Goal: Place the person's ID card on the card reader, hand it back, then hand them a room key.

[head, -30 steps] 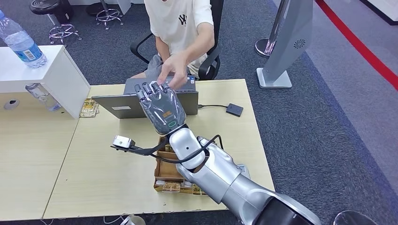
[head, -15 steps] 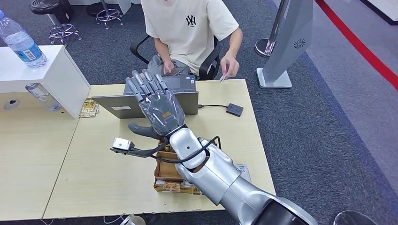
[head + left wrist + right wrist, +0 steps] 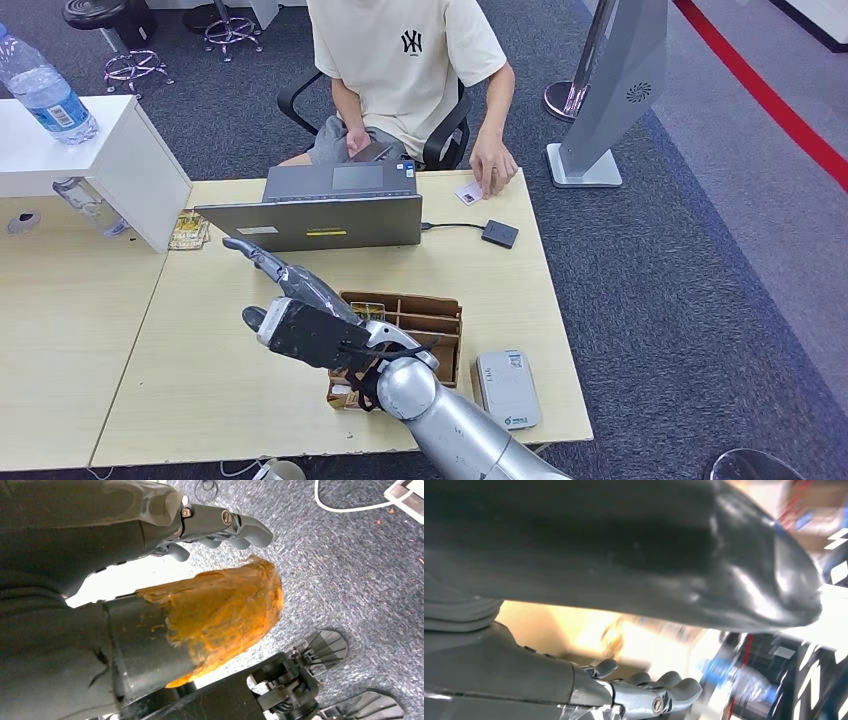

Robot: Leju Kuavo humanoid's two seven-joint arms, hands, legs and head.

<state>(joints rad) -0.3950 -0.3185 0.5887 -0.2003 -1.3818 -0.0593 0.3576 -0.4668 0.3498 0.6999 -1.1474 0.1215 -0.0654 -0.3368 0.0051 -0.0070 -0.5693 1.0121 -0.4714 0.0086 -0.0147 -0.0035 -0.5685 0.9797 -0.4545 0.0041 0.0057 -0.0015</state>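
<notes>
My right hand (image 3: 303, 326) hovers high over the table, just left of the wooden compartment box (image 3: 432, 322), turned on its side with fingers stretched toward the laptop (image 3: 318, 218) and nothing in it. The right wrist view is blurred and shows its fingers (image 3: 659, 692) spread and bare. The person (image 3: 410, 60) sits behind the table and presses a small white card (image 3: 468, 191) against the far edge. A white reader device (image 3: 507, 388) lies by the front right edge. A small black box (image 3: 499, 234) is wired to the laptop. My left hand (image 3: 165, 570) hangs over the carpet, holding nothing.
A white shelf unit (image 3: 120, 160) with a water bottle (image 3: 44, 90) stands at the back left. A grey kiosk stand (image 3: 612, 90) rises past the table's right corner. A small patterned pack (image 3: 189, 230) lies beside the laptop.
The person took the card from my raised right hand and set it at the far table edge. My right hand turned onto its side, staying at about the same height and place.
</notes>
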